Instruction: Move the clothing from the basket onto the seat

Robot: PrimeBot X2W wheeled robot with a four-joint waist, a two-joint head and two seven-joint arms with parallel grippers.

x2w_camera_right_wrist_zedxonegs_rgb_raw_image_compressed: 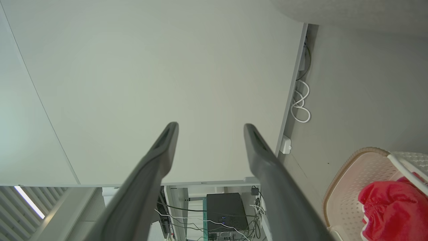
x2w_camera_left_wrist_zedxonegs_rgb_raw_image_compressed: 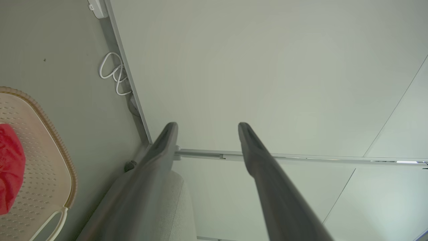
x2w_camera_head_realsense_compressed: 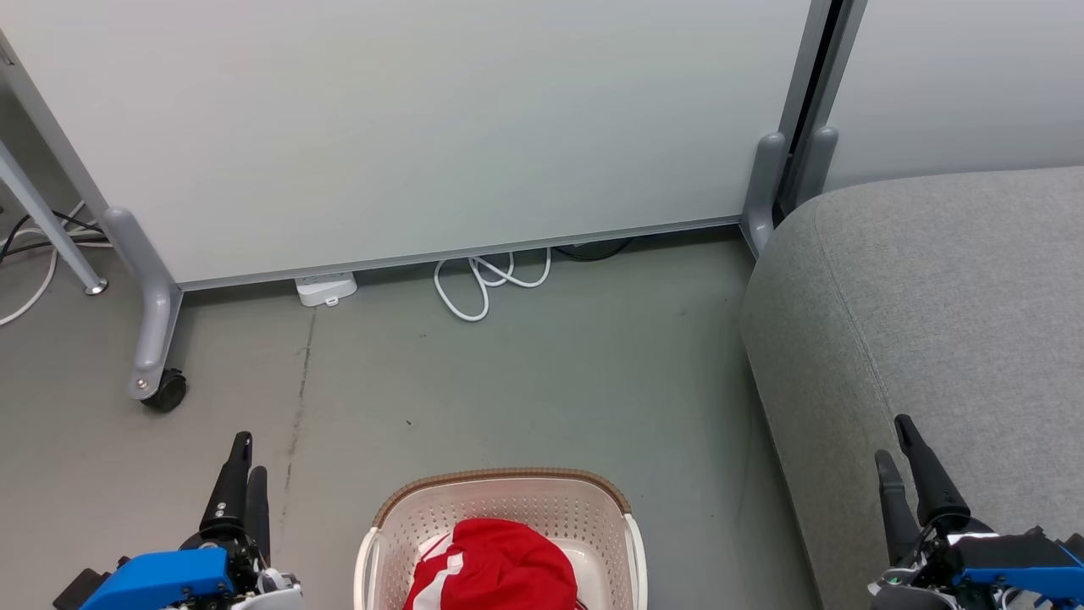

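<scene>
The cream basket (x2w_camera_head_realsense_compressed: 508, 496) with a brown woven rim stands on the floor at the bottom middle of the head view. Red clothing (x2w_camera_head_realsense_compressed: 495, 563) with white panels lies heaped inside it. The grey seat (x2w_camera_head_realsense_compressed: 940, 296) rises at the right. My left gripper (x2w_camera_head_realsense_compressed: 244, 470) is open at the lower left, left of the basket, holding nothing. My right gripper (x2w_camera_head_realsense_compressed: 899, 457) is open at the lower right, over the seat's front edge, also holding nothing. The left wrist view catches the basket (x2w_camera_left_wrist_zedxonegs_rgb_raw_image_compressed: 43, 160) and clothing (x2w_camera_left_wrist_zedxonegs_rgb_raw_image_compressed: 10, 167) at its left; the right wrist view has the basket (x2w_camera_right_wrist_zedxonegs_rgb_raw_image_compressed: 347, 180) and clothing (x2w_camera_right_wrist_zedxonegs_rgb_raw_image_compressed: 391, 211) at its lower right.
A white partition panel (x2w_camera_head_realsense_compressed: 406, 127) on grey wheeled legs (x2w_camera_head_realsense_compressed: 157, 373) stands behind the grey floor (x2w_camera_head_realsense_compressed: 525, 381). A looped white cable (x2w_camera_head_realsense_compressed: 487, 284) and a white power strip (x2w_camera_head_realsense_compressed: 326, 290) lie at its foot. Cables (x2w_camera_head_realsense_compressed: 34, 237) trail at far left.
</scene>
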